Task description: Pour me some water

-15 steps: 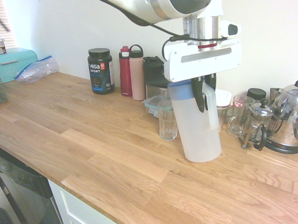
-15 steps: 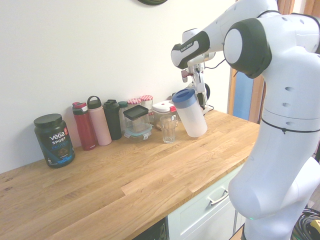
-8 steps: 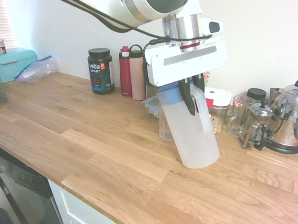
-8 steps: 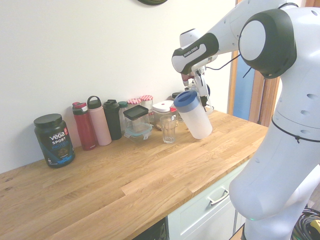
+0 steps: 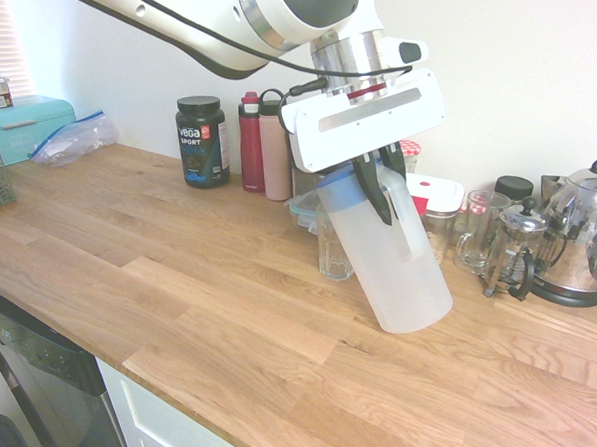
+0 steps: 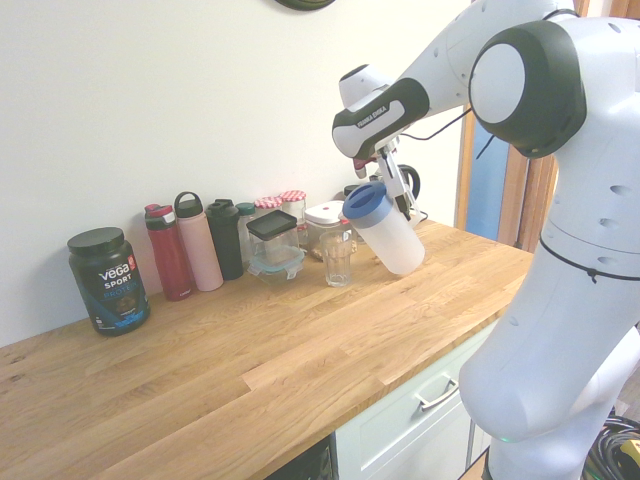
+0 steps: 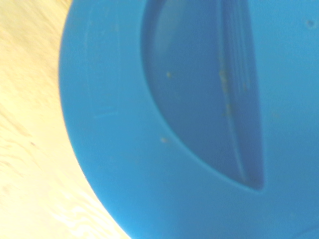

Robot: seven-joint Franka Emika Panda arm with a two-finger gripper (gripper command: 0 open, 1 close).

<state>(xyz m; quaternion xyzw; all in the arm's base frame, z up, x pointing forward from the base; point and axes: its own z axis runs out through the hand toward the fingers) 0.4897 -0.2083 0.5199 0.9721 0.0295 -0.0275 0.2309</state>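
Pitcher (image 5: 388,249) now tipped further, handle in the shut claw (image 5: 384,194), glass (image 5: 334,244) close beside

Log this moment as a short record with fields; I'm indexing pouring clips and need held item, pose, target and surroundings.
held: frosted plastic pitcher with blue lid, gripped at its handle by the fingers
pose: tilted, lid end leaning toward the glass
target: clear ribbed drinking glass, upright on the wooden counter
pouring: no stream visible
water level: cannot tell
right of pitcher, first exterior view: shiny metal kettle
far end, second exterior view: black Vega Sport tub
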